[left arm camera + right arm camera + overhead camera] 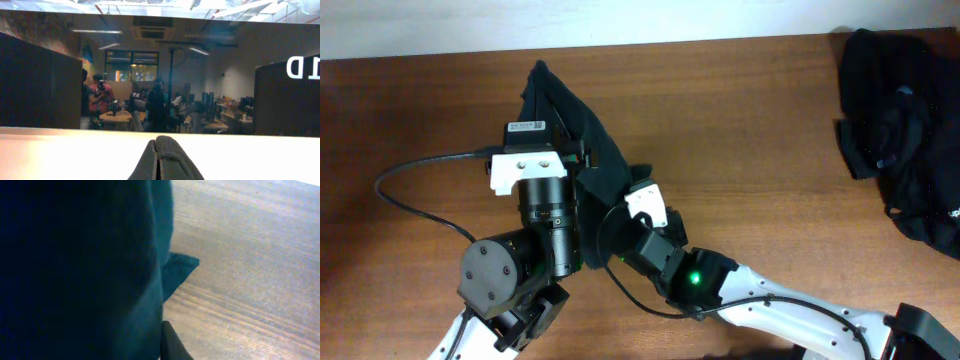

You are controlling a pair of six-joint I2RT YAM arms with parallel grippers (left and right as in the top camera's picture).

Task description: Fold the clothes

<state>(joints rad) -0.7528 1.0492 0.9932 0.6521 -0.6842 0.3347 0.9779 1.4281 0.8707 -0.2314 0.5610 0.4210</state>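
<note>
Wooden tabletop: black garment is held raised at centre-left, pinched at its top by the closed left tool and at a lower edge by the closed right tool, likely for spreading flat. Other clothes are heaped far right.

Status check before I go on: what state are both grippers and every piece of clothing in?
Garment: raised above the table, hanging bunched, not folded.
Left gripper: shut, holding the garment up.
Right gripper: shut on the garment's lower edge.
Pile: crumpled at the table's far right, not folded, no gripper on it.
</note>
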